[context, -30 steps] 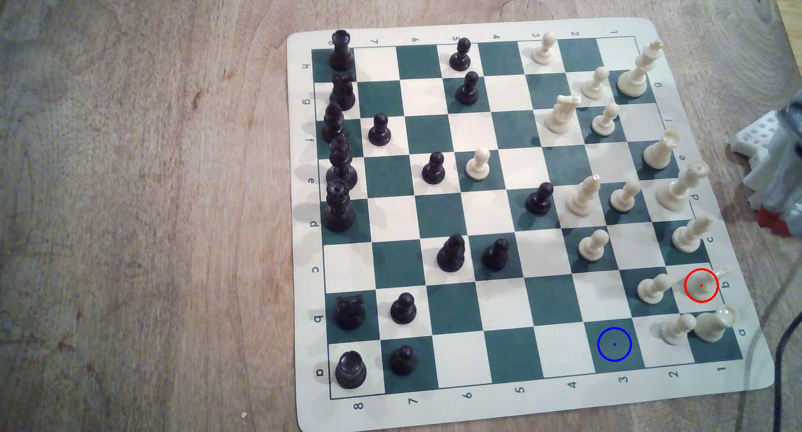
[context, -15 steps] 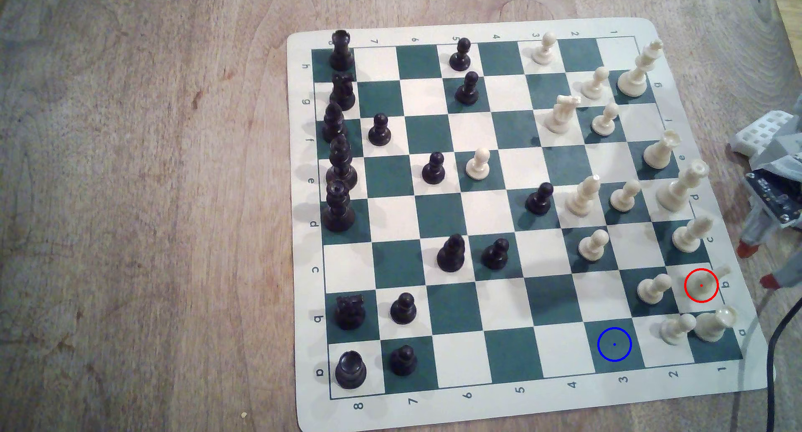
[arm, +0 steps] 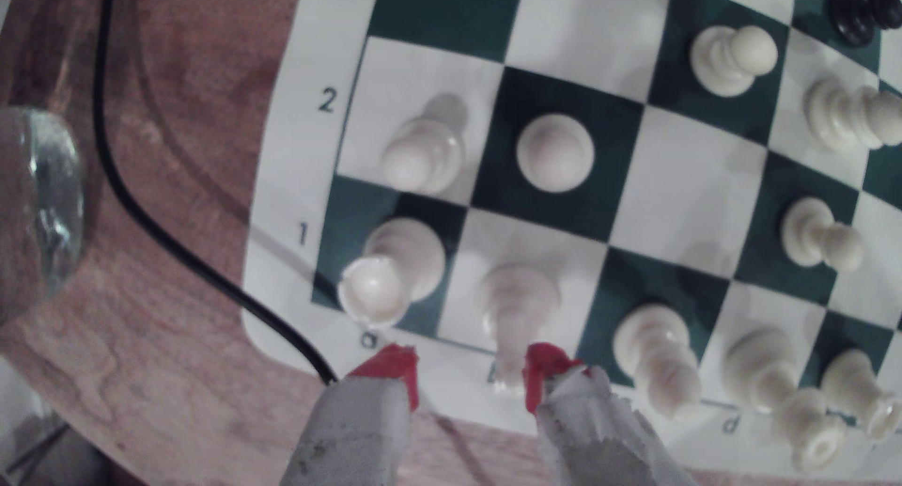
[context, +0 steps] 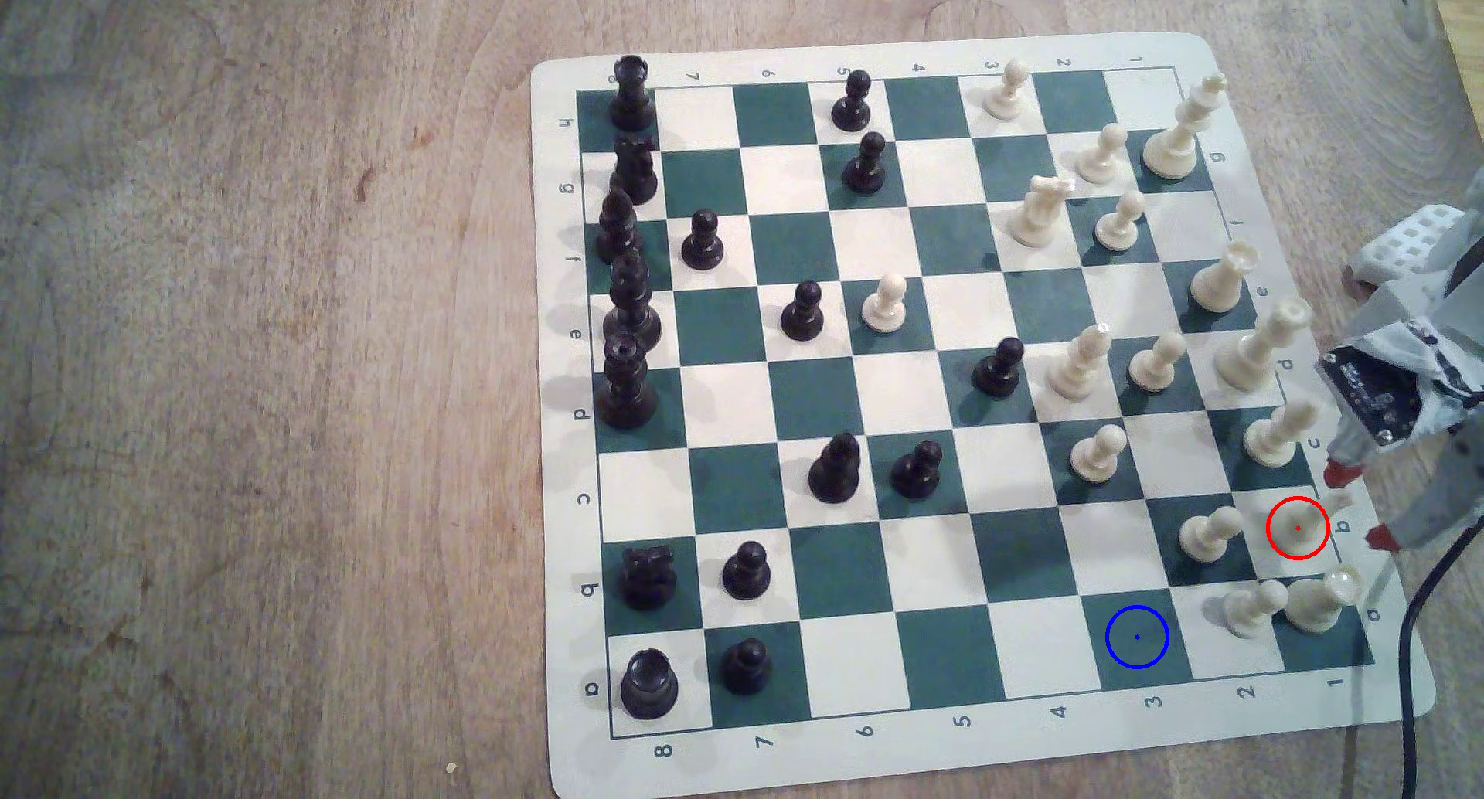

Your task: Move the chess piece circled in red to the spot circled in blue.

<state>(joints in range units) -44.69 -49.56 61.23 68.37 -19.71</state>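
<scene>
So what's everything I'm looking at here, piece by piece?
Wooden table: one, brown, under everything.
Green-and-white chess board mat: one, lying flat on the table.
Black plastic chess pieces: sixteen, mostly towards the exterior view's left of the board.
Cream-white plastic chess pieces: sixteen, mostly towards the exterior view's right.
Red-circled cream piece with a notched head: one of those sixteen, on a white edge square.
Blue-ringed dark green square: one, unoccupied, in the board's nearest row.
Black cable: one, beside the board's corner.
Clear glassy object: one, on the table.
Robot's gripper: one, grey with red tips, open around the circled piece's head.
</scene>
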